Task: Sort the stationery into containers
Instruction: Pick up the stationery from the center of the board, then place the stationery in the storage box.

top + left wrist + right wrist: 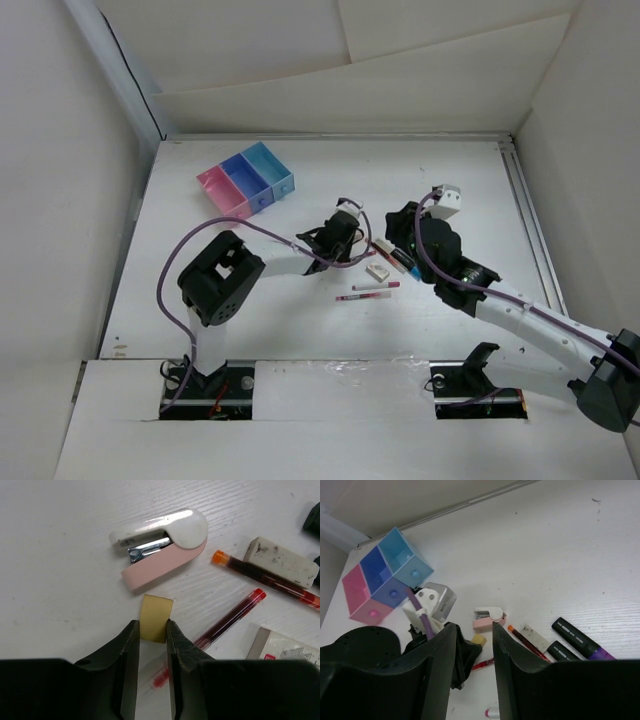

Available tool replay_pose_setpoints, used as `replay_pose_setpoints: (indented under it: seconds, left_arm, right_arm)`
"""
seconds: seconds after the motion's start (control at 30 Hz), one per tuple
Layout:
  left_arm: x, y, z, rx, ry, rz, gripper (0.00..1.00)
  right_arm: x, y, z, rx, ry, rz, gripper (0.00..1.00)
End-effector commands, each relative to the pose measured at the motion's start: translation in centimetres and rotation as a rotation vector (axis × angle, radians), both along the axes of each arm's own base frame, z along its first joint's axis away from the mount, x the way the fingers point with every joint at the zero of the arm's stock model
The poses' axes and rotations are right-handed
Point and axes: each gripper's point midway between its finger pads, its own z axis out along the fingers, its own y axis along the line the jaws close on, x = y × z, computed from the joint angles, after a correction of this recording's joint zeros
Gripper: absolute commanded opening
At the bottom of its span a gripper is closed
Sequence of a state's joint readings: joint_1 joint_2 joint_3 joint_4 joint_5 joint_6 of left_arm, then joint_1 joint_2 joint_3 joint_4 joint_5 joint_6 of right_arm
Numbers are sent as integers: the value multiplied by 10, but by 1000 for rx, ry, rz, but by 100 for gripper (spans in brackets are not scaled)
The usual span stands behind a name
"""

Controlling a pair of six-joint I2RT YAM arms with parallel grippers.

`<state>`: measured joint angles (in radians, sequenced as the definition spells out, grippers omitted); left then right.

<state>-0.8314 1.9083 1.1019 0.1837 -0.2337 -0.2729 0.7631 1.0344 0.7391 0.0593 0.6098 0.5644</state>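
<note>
Barely started: seeing nothing inside the bins (390, 592). Pinching beige eraser (156, 611) in left claw (151, 630), beside pink stapler (165, 545), well apart from bins. Holding right claw (474, 630) spread, empty. Left to sort: red pens (227, 617), markers (580, 639), white eraser (282, 562), all on counter (60, 580).

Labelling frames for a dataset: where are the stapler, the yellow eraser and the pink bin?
stapler (187, 527), left wrist view, white top shell.
yellow eraser (156, 612), left wrist view, upper face.
pink bin (362, 611), right wrist view, front wall.
</note>
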Motion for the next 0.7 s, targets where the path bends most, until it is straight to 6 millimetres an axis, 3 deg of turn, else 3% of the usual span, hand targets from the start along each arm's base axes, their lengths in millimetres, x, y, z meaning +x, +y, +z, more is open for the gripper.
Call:
replay_pose_setpoints:
  seconds: [0.0, 0.07, 0.13, 0.17, 0.23, 0.27, 0.37, 0.4, 0.47, 0.5, 0.53, 0.67]
  left_arm:
    - [2, 12, 47, -84, -78, 83, 0]
    - [1, 26, 74, -146, -113, 127, 0]
    - [4, 43, 86, -207, -120, 192, 0]
    - [11, 58, 108, -257, -150, 238, 0]
    - [17, 76, 122, -306, -166, 297, 0]
    - [23, 88, 141, -357, -204, 370, 0]
    - [41, 134, 161, -414, -253, 531, 0]
    - [50, 160, 176, -468, -283, 623, 3]
    - [56, 190, 177, -504, -294, 714, 3]
    - [60, 207, 190, -533, -338, 773, 4]
    - [66, 232, 187, -543, -356, 855, 7]
    - [82, 283, 182, -536, -382, 1009, 8]
  right_arm:
    - [5, 0, 28, 41, -53, -5, 41]
    - [4, 1, 27, 43, -51, 4, 41]
    - [4, 3, 27, 44, -50, 15, 41]
    - [4, 3, 27, 44, -50, 15, 41]
    - [3, 5, 27, 45, -49, 24, 41]
    - [3, 5, 27, 45, -49, 24, 41]
    - [4, 8, 28, 47, -48, 33, 41]
    - [4, 10, 28, 49, -46, 45, 41]
    - [4, 13, 25, 44, -37, 58, 41]
    - [2, 18, 29, 52, -42, 78, 41]
    - [3, 19, 26, 46, -36, 78, 41]
    - [2, 21, 26, 48, -34, 89, 41]
